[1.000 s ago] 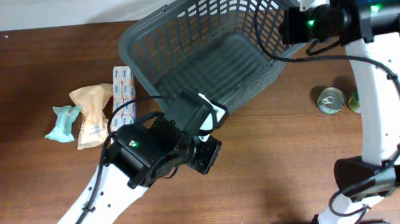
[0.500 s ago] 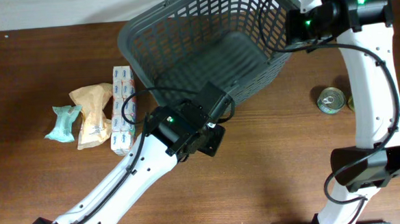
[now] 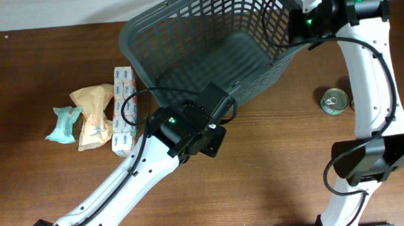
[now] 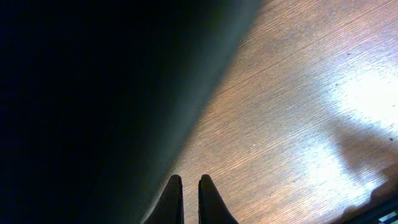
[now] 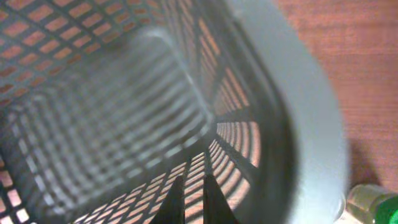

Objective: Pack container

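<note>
While the basket [image 3: 204, 19] sits at the far edge, right of centre, I see my left gripper [image 4: 189, 182] just beside its near wall, fingers almost pressed together with nothing between them. My right gripper [image 5: 191, 186] hangs inside the basket's far right corner, fingers likewise nearly closed, pinching nothing visible.

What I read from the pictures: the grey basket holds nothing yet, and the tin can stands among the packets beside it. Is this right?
Not fully. The tin can does not stand among the packets; it stands on the opposite side of the basket, well apart from them, as the overhead view shows. The basket indeed holds nothing yet.
</note>
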Tool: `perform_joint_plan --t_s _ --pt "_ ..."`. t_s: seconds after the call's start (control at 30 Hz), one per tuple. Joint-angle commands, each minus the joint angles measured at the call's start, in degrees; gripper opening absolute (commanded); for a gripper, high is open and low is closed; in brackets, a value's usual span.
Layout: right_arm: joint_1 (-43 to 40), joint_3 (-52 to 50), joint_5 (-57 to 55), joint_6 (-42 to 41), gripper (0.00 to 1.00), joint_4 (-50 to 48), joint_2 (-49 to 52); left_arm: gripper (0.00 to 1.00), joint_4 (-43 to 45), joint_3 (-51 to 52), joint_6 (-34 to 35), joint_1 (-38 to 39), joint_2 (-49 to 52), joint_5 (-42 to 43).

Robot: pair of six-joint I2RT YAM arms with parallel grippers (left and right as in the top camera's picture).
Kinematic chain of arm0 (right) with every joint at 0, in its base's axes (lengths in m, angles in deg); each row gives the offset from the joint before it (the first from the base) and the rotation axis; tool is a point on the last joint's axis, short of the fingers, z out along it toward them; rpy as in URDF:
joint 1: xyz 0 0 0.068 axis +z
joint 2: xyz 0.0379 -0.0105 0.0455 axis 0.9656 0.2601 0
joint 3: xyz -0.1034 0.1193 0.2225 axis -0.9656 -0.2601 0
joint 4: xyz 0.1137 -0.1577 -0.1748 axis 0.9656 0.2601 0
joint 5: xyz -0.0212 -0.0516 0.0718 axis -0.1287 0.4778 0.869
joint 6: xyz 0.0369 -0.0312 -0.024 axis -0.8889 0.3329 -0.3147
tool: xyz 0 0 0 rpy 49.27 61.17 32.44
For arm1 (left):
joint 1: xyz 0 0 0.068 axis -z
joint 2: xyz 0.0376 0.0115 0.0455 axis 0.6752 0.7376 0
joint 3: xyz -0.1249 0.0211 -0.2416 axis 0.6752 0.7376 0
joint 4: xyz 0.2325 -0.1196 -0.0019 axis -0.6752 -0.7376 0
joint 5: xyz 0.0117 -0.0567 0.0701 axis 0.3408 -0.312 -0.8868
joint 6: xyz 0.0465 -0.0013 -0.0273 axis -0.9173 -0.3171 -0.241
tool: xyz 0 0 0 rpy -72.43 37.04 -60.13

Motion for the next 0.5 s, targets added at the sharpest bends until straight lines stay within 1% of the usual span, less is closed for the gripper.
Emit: perform_joint_plan --t_s 0.0,0.2,0.47 --pt "-0.2 0.1 -0.6 0.1 0.04 2.5 1.3 0.02 -1.0 0.4 0.6 -0.3 1.1 -1.3" --pt "-0.2 0.1 -0.7 0.1 0.04 5.9 1.2 0.02 -1.2 0.4 0.5 -2.5 1.1 -1.5" --pt "-0.2 0.1 -0.6 0.1 0.04 7.5 0.7 0.02 -1.1 0.4 0.0 -8.9 1.1 -1.5"
